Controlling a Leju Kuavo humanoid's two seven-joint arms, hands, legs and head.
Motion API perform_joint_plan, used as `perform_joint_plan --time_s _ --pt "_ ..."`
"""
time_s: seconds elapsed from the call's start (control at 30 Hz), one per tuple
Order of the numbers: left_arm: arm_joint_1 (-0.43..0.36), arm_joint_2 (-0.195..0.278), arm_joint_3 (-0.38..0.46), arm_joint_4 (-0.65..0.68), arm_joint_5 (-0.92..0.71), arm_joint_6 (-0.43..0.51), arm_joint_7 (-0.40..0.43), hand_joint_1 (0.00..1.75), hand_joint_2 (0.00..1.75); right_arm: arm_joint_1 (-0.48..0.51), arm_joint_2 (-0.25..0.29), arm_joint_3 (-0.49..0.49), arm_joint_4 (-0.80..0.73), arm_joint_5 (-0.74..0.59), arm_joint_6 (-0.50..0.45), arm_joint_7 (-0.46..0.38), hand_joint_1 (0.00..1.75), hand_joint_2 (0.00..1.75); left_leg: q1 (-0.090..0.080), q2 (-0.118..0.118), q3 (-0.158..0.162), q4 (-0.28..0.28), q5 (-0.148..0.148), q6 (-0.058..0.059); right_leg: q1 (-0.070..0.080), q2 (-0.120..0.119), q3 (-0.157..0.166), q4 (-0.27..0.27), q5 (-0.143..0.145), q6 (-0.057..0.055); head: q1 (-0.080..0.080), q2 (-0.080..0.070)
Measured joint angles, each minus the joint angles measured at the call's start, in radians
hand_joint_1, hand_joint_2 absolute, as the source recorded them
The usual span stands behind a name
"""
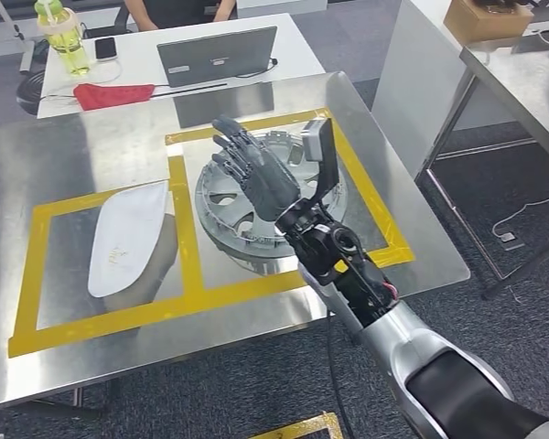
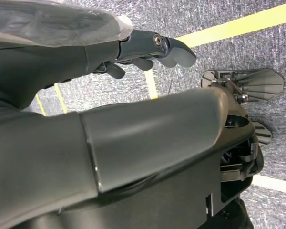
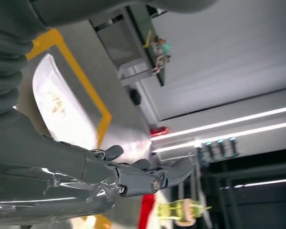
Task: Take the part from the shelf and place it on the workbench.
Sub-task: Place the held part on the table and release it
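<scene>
While the grey wheel-cover part (image 1: 258,206) lay flat on the steel table (image 1: 85,146), inside the right-hand yellow tape frame (image 1: 188,229), the right robot hand (image 1: 254,169) hung just above it, fingers extended and apart, grasping nothing. Item two: a white curved panel (image 1: 126,236) lay left of the part, across the tape divider. Item three: a laptop (image 1: 216,55), red cloth (image 1: 113,94) and green bottle (image 1: 63,37) sat beyond the part on a white desk. The left robot hand (image 2: 148,50) hung over carpet, fingers loosely extended, empty. Risk, as judged: a fingertip catching the part's rim on withdrawal could drag it across the tape line.
</scene>
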Motion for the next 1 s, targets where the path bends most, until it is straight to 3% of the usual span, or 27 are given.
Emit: perform_joint_plan --time_s 0.27,0.4,0.47,0.53,0.57,0.6,0.63,0.7,0.73,0.8,0.9,0.93,1.0 --pt "0.000 -0.001 0.014 0.000 0.000 0.001 0.000 0.00 0.00 0.176 -0.047 -0.017 -0.336 0.043 0.119 -0.040 0.00 0.00 -0.005 0.001 -0.001 0.011 -0.008 0.010 -0.002 0.001 0.003 -0.001 -0.003 0.009 -0.004 0.000" --pt "-0.001 -0.006 0.015 0.000 0.000 0.001 0.001 0.00 0.00 0.227 -0.055 -0.010 -0.441 0.093 0.135 -0.044 0.00 0.00 0.001 0.008 0.009 0.000 -0.007 0.019 -0.001 0.005 0.003 0.009 -0.013 0.020 -0.002 0.000" --pt "-0.001 -0.011 0.015 -0.001 0.000 0.001 0.002 0.00 0.00 0.237 -0.057 -0.007 -0.469 0.101 0.137 -0.046 0.00 0.00 0.006 0.018 0.019 -0.012 -0.006 0.024 -0.001 0.004 -0.031 0.092 -0.060 0.026 0.005 0.000" --pt "-0.003 -0.013 0.015 -0.001 0.000 0.001 0.003 0.00 0.00 0.248 -0.062 -0.003 -0.489 0.103 0.139 -0.046 0.00 0.00 0.006 0.029 0.023 -0.012 -0.009 0.027 -0.003 0.002 -0.104 0.240 -0.124 0.031 0.013 0.000" --pt "-0.003 -0.015 0.015 -0.001 0.000 0.001 0.003 0.00 0.00 0.256 -0.065 -0.002 -0.498 0.104 0.141 -0.046 0.00 0.00 0.006 0.034 0.024 -0.011 -0.011 0.027 -0.005 0.002 -0.134 0.295 -0.140 0.033 0.016 0.000" --pt "-0.003 -0.017 0.015 -0.001 0.000 0.001 0.004 0.00 0.00 0.263 -0.068 0.000 -0.508 0.104 0.144 -0.046 0.00 0.00 0.006 0.038 0.025 -0.009 -0.014 0.025 -0.006 0.000 -0.148 0.314 -0.134 0.035 0.019 0.000" --pt "-0.003 -0.020 0.015 -0.001 0.000 0.001 0.004 0.00 0.00 0.268 -0.070 0.001 -0.516 0.105 0.148 -0.047 0.00 0.00 0.007 0.043 0.026 -0.005 -0.017 0.023 -0.009 -0.003 -0.141 0.290 -0.107 0.036 0.023 0.000" --pt "-0.004 -0.024 0.015 -0.001 0.000 0.001 0.006 0.00 0.00 0.269 -0.072 0.004 -0.532 0.108 0.154 -0.048 0.00 0.00 0.009 0.052 0.030 0.005 -0.028 0.013 -0.012 -0.026 -0.083 0.156 -0.030 0.038 0.031 0.000" --pt "-0.004 -0.025 0.015 -0.001 0.000 0.001 0.008 0.00 0.00 0.269 -0.073 0.005 -0.541 0.110 0.156 -0.048 0.00 0.00 0.007 0.056 0.031 0.014 -0.034 0.007 -0.011 -0.040 -0.056 0.095 -0.006 0.035 0.035 0.000" --pt "-0.005 -0.024 0.015 -0.001 0.000 0.001 0.013 0.00 0.00 0.272 -0.074 0.007 -0.555 0.113 0.157 -0.048 0.00 0.00 0.003 0.065 0.029 0.025 -0.041 -0.004 -0.005 -0.054 -0.038 0.046 0.003 0.024 0.034 0.000" --pt "-0.005 -0.027 0.015 -0.001 -0.004 -0.004 0.020 0.00 0.00 0.278 -0.077 0.008 -0.576 0.114 0.158 -0.048 0.00 0.00 0.004 0.077 0.028 0.035 -0.054 -0.018 -0.004 -0.027 -0.042 0.045 0.005 0.002 0.022 0.000" --pt "-0.006 -0.029 0.015 -0.001 -0.006 -0.008 0.021 0.00 0.00 0.279 -0.077 0.008 -0.583 0.114 0.157 -0.047 0.00 0.00 0.007 0.066 0.018 0.062 -0.073 -0.023 -0.006 -0.018 -0.041 0.044 0.007 -0.004 0.017 0.000" --pt "-0.006 -0.035 0.015 -0.002 -0.012 -0.015 0.023 0.00 0.00 0.279 -0.077 0.008 -0.593 0.115 0.157 -0.045 0.00 0.00 0.010 0.032 -0.036 0.181 -0.133 -0.030 -0.008 -0.003 -0.041 0.043 0.009 -0.011 0.003 0.000"
